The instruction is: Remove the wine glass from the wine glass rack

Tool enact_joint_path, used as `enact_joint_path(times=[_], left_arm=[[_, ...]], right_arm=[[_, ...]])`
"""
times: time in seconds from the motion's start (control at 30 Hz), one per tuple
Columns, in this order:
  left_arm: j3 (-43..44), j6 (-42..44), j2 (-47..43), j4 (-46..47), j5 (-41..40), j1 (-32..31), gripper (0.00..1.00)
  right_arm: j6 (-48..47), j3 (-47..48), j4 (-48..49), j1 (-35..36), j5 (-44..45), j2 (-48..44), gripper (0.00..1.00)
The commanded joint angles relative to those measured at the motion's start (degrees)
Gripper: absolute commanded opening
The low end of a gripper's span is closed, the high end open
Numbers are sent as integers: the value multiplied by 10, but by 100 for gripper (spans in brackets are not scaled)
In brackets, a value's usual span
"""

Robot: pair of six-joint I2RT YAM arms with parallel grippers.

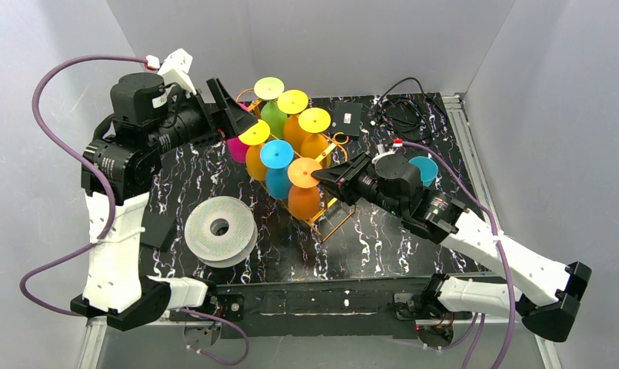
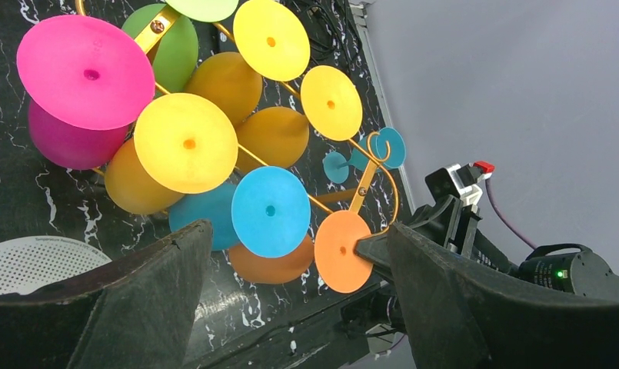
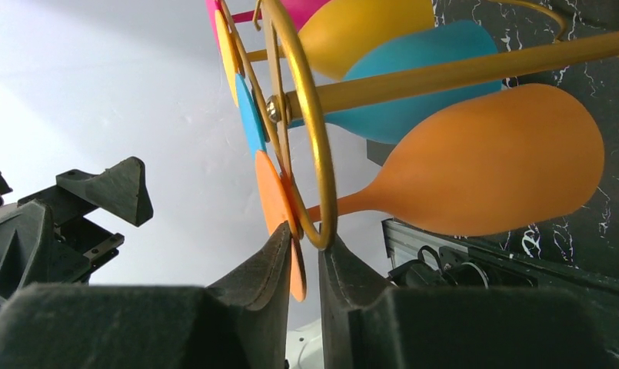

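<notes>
The wine glass rack (image 1: 338,221) is a gold wire frame at mid table with several coloured glasses hanging upside down. My right gripper (image 1: 321,175) is at its near right end, shut on the foot of the orange wine glass (image 1: 304,201). In the right wrist view the fingers (image 3: 271,254) pinch the orange foot disc (image 3: 269,192) with the rack's gold loop (image 3: 315,131) beside it; the gripper (image 3: 302,240) sits below the orange bowl (image 3: 498,161). My left gripper (image 1: 237,115) is open, above the rack's far left side. It (image 2: 294,231) looks down on the orange foot (image 2: 341,251).
A round white spool (image 1: 220,229) lies left of the rack. A teal cup (image 1: 426,169) stands behind my right arm. A black box (image 1: 346,120) and cables (image 1: 402,111) lie at the back right. Grey walls close in on three sides.
</notes>
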Motion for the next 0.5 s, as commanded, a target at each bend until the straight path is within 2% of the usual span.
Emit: enact_joint_path(times=[0.0, 0.47], left_arm=[[-1, 11, -17, 3, 9, -5, 83], [2, 13, -15, 2, 7, -11, 83]], right_arm=[[-10, 35, 11, 7, 23, 1, 15], [-10, 40, 5, 11, 34, -1, 4]])
